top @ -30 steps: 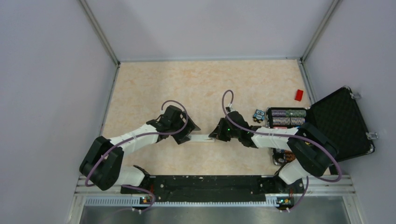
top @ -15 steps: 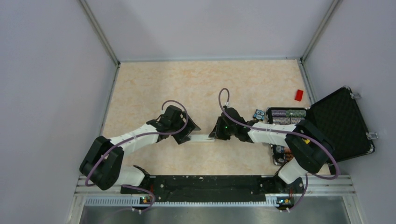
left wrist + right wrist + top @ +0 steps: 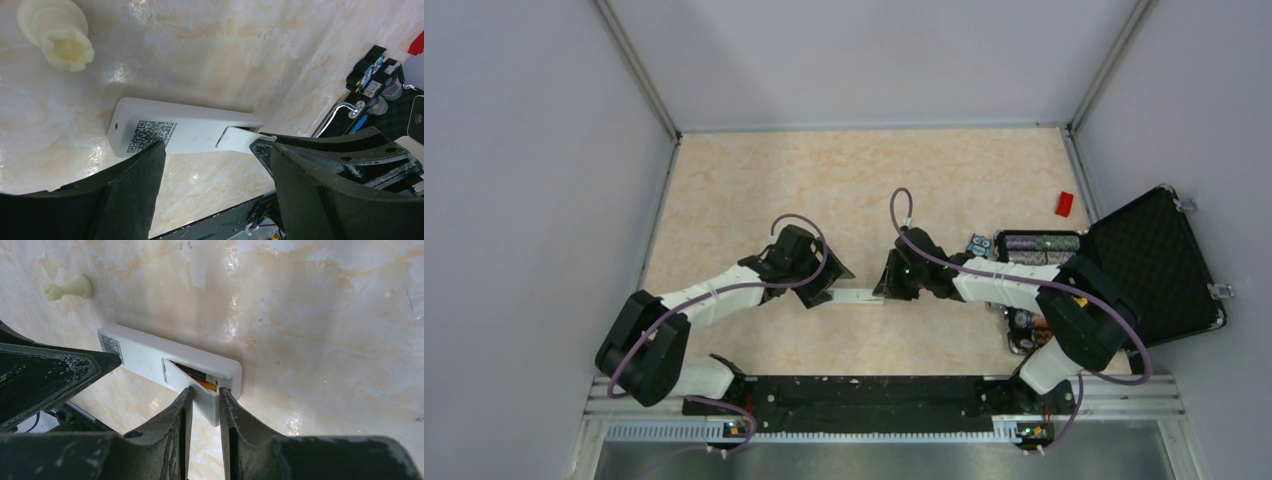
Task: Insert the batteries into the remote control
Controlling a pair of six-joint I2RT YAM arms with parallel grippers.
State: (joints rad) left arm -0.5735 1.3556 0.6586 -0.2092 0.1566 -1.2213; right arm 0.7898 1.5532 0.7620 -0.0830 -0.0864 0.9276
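The white remote control (image 3: 856, 296) lies back-up on the table between my two grippers. In the left wrist view it shows a QR label (image 3: 150, 132). Its battery cover (image 3: 180, 376) is lifted at one end, and a black and orange battery (image 3: 202, 380) shows in the recess under it. My right gripper (image 3: 205, 396) is slightly open around the free end of the cover; it also shows in the top view (image 3: 889, 285). My left gripper (image 3: 207, 150) is open wide, its two fingertips over the remote's near edge, one by the label and one by the cover.
An open black case (image 3: 1159, 265) with striped chip rolls (image 3: 1041, 243) stands at the right. A small blue owl figure (image 3: 977, 246) sits beside it and a red block (image 3: 1064, 203) lies behind. A cream chess piece (image 3: 57, 32) lies beyond the remote.
My right wrist has shifted slightly at the remote's right end. The left arm and the remote have not visibly moved.
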